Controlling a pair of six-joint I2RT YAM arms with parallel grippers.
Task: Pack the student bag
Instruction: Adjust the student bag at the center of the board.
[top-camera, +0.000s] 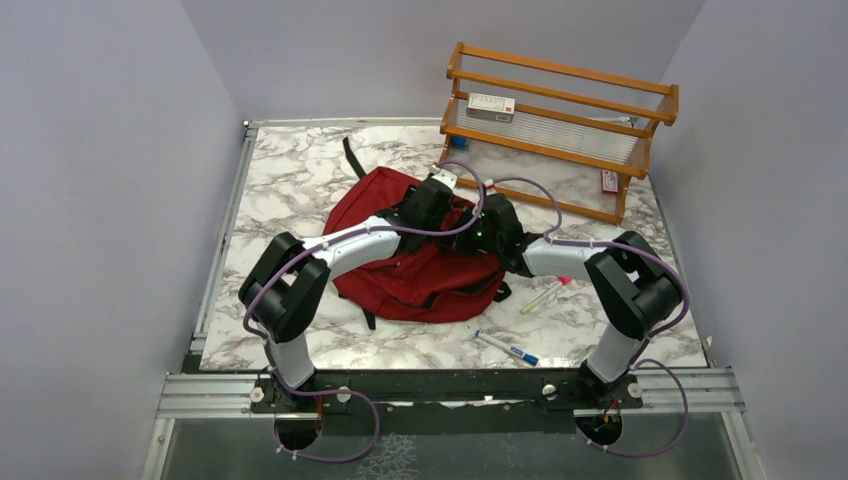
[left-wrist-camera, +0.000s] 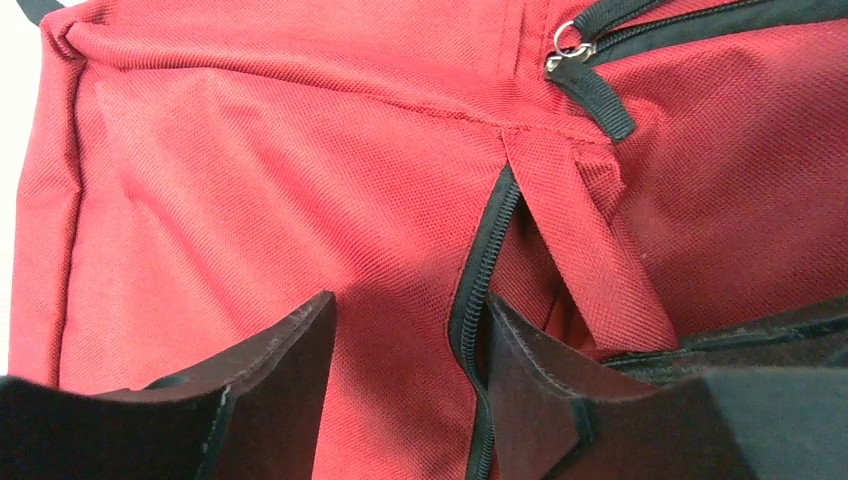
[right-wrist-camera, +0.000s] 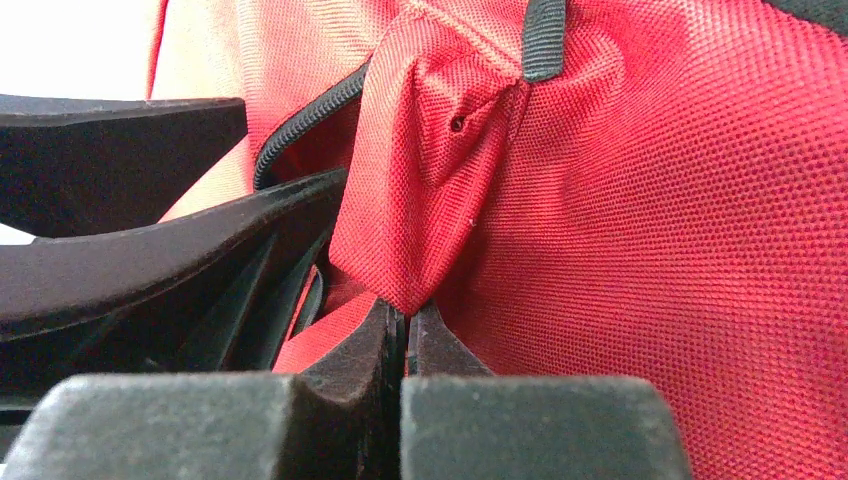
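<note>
The student bag (top-camera: 425, 275), a dark-red backpack, lies in the middle of the marble table with both grippers over its upper part. My left gripper (top-camera: 428, 203) (left-wrist-camera: 410, 305) is open. Its fingers straddle a strip of the student bag's (left-wrist-camera: 300, 180) red fabric, and a black zipper (left-wrist-camera: 487, 250) runs just beside the right finger. My right gripper (top-camera: 488, 226) (right-wrist-camera: 405, 312) is shut on a pinched fold of the student bag's (right-wrist-camera: 440, 200) cloth near the zipper edge. The left gripper's black fingers (right-wrist-camera: 150, 250) show close by in the right wrist view.
A wooden rack (top-camera: 560, 130) stands at the back right with a small box (top-camera: 491, 106) on its shelf. A pink-tipped marker (top-camera: 545, 295) and a blue pen (top-camera: 507, 348) lie on the table right of the bag. A metal zipper pull (left-wrist-camera: 572, 45) sits near the fabric's top.
</note>
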